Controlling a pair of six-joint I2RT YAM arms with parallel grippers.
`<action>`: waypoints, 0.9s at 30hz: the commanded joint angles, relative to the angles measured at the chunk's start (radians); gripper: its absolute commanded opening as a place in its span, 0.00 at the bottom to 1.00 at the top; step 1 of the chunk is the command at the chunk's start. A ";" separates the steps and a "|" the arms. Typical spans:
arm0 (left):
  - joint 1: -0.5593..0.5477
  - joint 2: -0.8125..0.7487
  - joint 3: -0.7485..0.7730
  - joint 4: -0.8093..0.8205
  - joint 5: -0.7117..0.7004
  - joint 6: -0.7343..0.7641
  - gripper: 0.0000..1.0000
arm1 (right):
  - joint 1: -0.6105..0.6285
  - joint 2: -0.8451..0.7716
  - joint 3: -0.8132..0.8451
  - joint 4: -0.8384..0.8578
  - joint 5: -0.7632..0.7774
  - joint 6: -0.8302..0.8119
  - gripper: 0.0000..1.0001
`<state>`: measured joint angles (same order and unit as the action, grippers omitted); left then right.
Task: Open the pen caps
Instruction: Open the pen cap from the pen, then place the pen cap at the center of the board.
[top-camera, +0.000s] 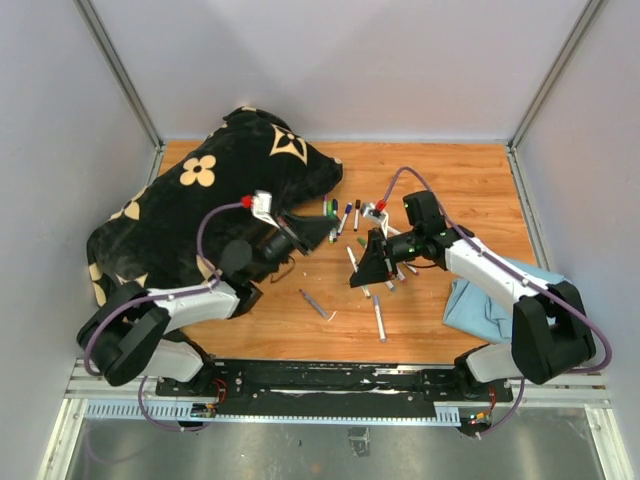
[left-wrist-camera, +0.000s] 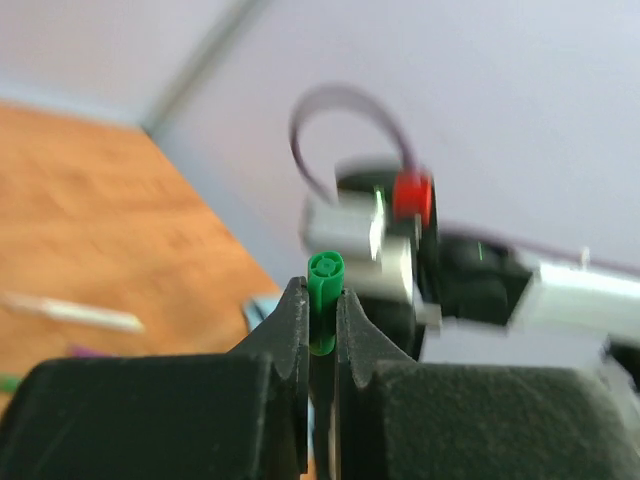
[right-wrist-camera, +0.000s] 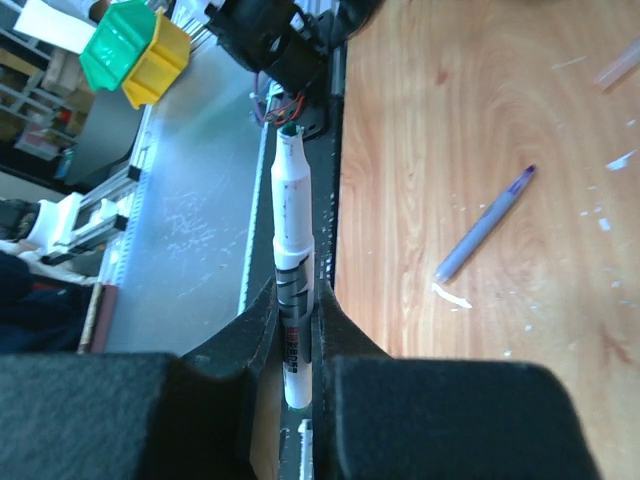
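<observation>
My left gripper (top-camera: 330, 233) is shut on a green pen cap (left-wrist-camera: 325, 290), which sticks up between the fingertips in the left wrist view, free of any barrel. My right gripper (top-camera: 360, 277) is shut on a white marker barrel (right-wrist-camera: 293, 260) whose bare green tip (right-wrist-camera: 288, 135) points away from the jaws. The two grippers hang a little apart above the table's middle. Several capped markers (top-camera: 345, 215) with green, purple and black caps lie on the wood behind them.
A black bag with tan flowers (top-camera: 200, 200) fills the back left. A blue cloth (top-camera: 490, 300) lies at the right. A grey pen (top-camera: 314, 302) and a white marker (top-camera: 379, 318) lie on the wooden table (top-camera: 450, 190) near the front.
</observation>
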<state>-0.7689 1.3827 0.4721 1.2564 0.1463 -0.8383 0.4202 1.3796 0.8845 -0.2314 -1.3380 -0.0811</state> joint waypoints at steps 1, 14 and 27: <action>0.149 -0.115 0.065 -0.026 -0.148 0.043 0.00 | 0.072 0.047 -0.014 0.008 -0.023 0.038 0.01; 0.192 -0.352 0.016 -0.696 -0.280 -0.005 0.00 | 0.294 0.148 0.051 -0.078 0.820 0.107 0.05; 0.180 -0.113 0.094 -1.128 -0.510 -0.137 0.00 | 0.345 0.439 0.285 -0.243 0.895 0.203 0.10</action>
<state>-0.5858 1.1709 0.4759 0.2436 -0.2813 -0.9569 0.7570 1.7359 1.1080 -0.3824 -0.4446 0.0841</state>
